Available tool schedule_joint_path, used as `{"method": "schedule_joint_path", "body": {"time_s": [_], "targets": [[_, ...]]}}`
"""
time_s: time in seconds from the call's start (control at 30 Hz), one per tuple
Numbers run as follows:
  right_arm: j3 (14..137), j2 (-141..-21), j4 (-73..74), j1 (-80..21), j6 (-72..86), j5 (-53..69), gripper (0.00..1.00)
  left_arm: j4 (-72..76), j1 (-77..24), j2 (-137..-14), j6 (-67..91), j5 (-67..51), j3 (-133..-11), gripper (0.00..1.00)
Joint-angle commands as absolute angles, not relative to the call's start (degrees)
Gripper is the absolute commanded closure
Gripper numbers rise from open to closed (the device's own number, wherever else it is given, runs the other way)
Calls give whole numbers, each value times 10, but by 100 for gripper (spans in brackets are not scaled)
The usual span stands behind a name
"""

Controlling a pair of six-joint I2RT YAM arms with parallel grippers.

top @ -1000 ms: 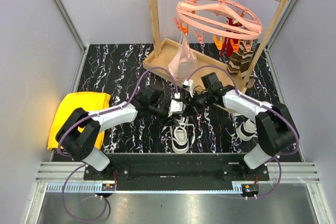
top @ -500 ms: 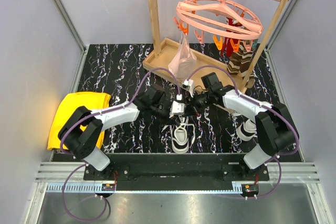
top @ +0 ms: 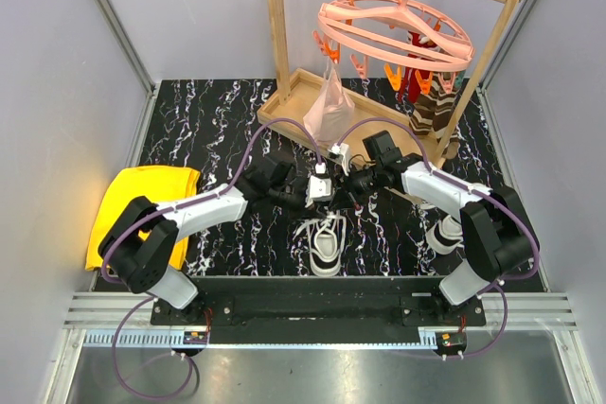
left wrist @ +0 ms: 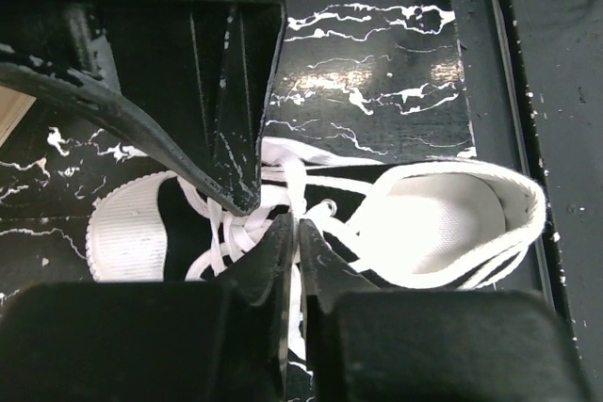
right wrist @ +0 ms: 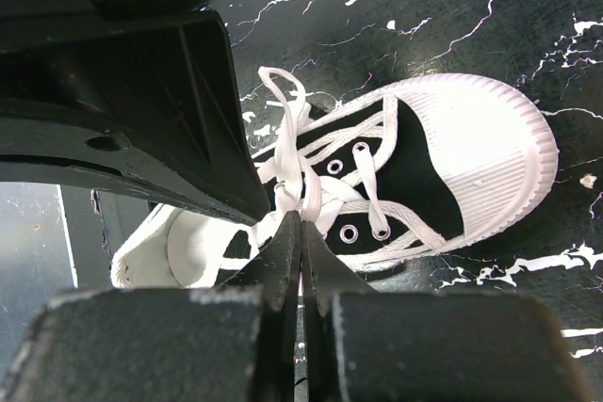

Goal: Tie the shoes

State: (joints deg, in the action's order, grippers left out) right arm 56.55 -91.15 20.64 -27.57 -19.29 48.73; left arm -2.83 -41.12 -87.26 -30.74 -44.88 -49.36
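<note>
One white-and-black sneaker [top: 325, 241] lies in the middle near the front edge, toe away from me. The other shoe [top: 443, 232] lies at the right, partly behind the right arm. My left gripper [top: 317, 190] and right gripper [top: 347, 183] meet just above the middle shoe's laces. In the left wrist view the left gripper [left wrist: 300, 226] is shut on a white lace over the shoe [left wrist: 443, 223]. In the right wrist view the right gripper [right wrist: 301, 217] is shut on a white lace loop [right wrist: 292, 134] above the shoe [right wrist: 452, 152].
A yellow cloth [top: 142, 203] lies at the left. A wooden rack with a tray base [top: 301, 101] stands at the back, with a pink clip hanger [top: 393, 30], a pale pink cloth [top: 330, 106] and brown striped socks [top: 434, 109] hanging from it.
The left gripper has shifted slightly back toward the right gripper, still over the middle shoe. The right arm and the shoes have hardly moved.
</note>
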Motion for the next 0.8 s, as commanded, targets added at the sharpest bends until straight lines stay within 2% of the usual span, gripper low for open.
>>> {"method": "schedule_joint_path", "body": {"time_s": [0.0, 0.07, 0.77], "targets": [[572, -910, 190, -271, -195, 497, 100, 5, -409, -866, -284, -430, -497, 97], [571, -907, 189, -271, -195, 501, 100, 14, -408, -867, -260, -411, -496, 100], [559, -896, 171, -271, -160, 522, 100, 87, -412, -889, -44, -328, -461, 100]]}}
